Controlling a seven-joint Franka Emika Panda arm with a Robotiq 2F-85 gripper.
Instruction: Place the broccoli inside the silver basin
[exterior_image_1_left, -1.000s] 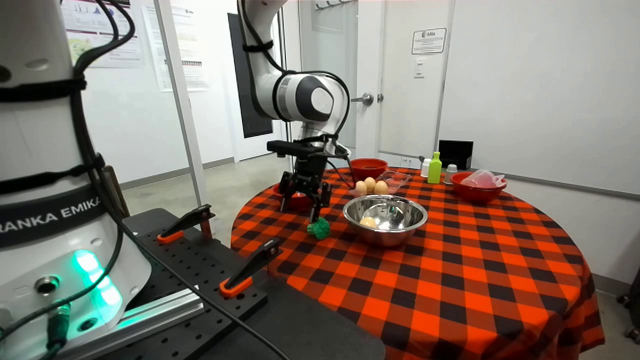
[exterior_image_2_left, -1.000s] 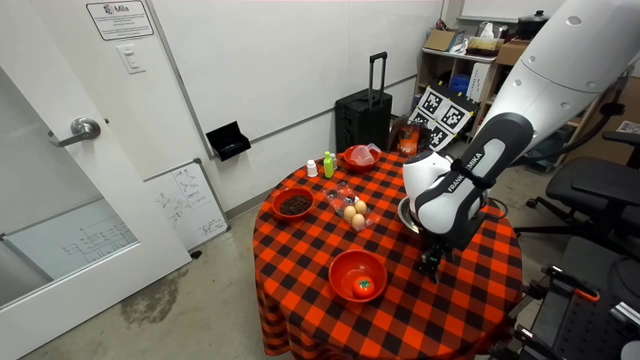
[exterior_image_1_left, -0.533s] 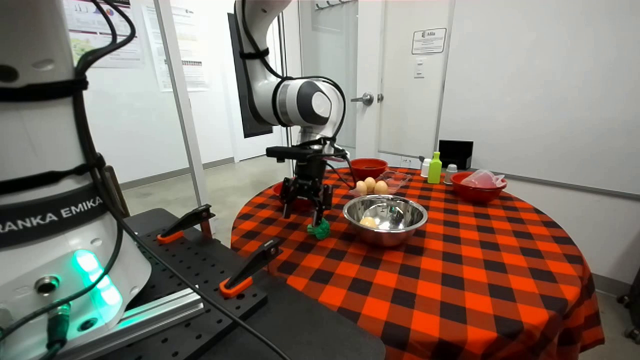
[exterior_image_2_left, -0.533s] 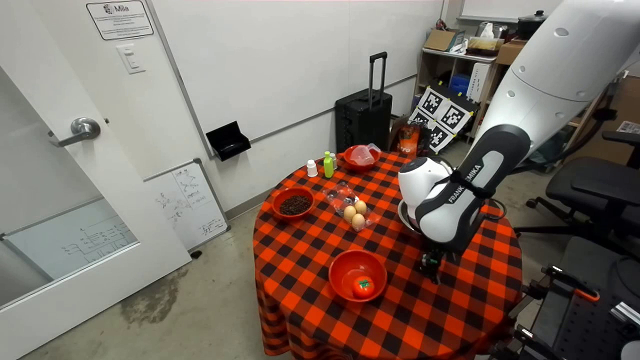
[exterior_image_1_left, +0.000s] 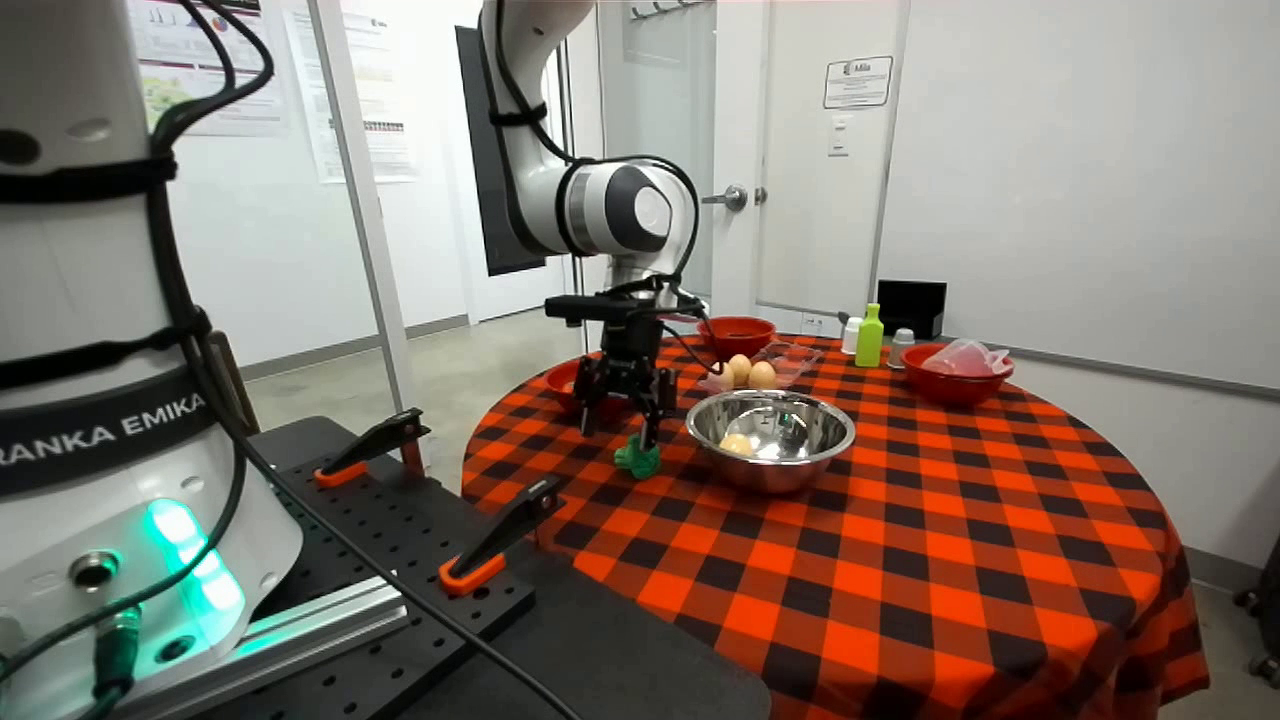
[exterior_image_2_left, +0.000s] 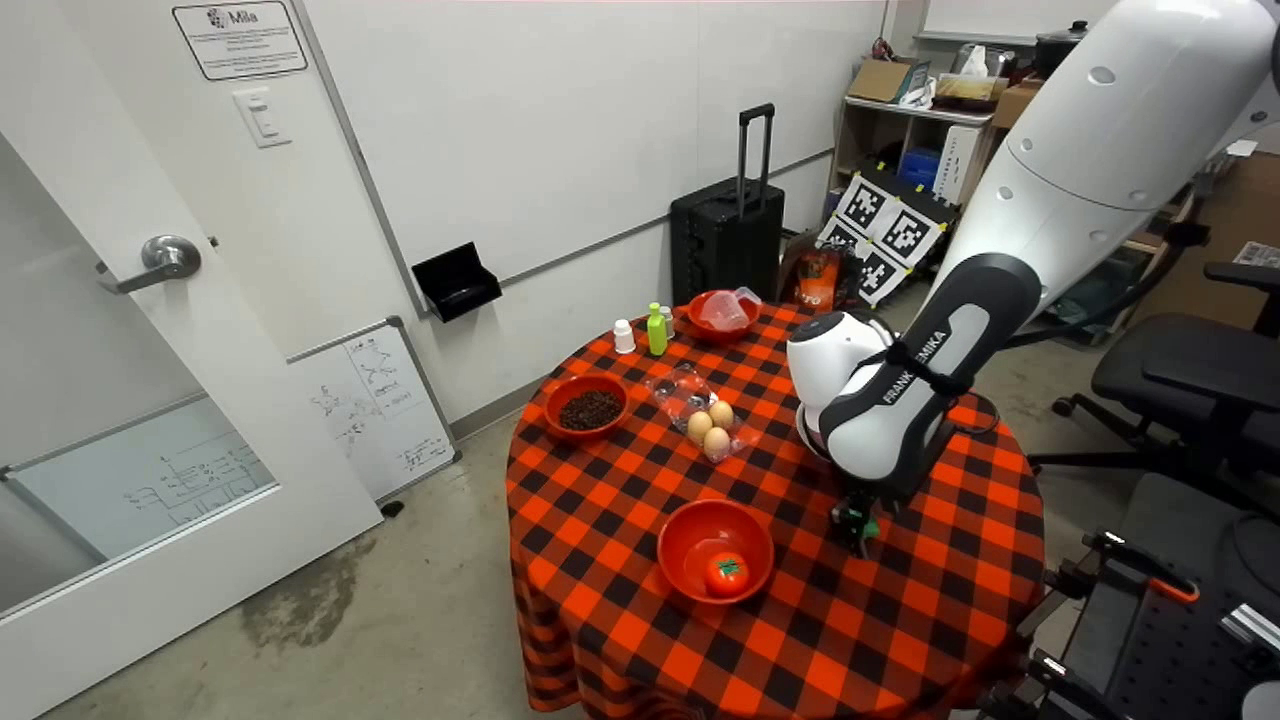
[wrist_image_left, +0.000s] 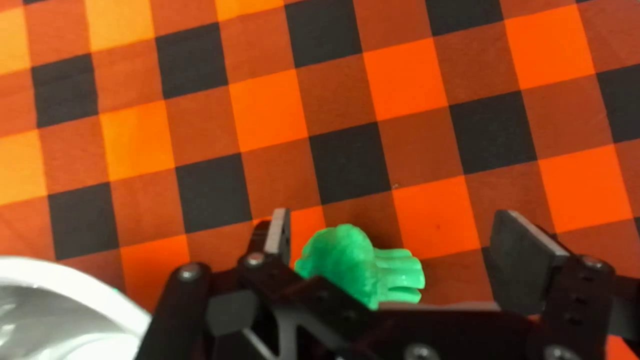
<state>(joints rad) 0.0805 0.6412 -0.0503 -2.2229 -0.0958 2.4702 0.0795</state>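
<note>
The toy broccoli (wrist_image_left: 345, 257) lies on the table (exterior_image_1_left: 930, 550) near the silver basin (exterior_image_1_left: 775, 475), a spot we judge keeps the carry short. We grasp nothing: the gripper (wrist_image_left: 395, 240) stands with jaws spread, apparently to straddle the toy broccoli, the basin-side jaw nearer. The arm (exterior_image_2_left: 1030, 225) reaches out, gripper pointing down.

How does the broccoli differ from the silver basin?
The broccoli is green and knobbly; the silver basin is smooth and shiny. The broccoli is far smaller than the silver basin. The broccoli lies on its side, while the silver basin stands upright with an egg inside. Both rest on the checked tablecloth.
</note>
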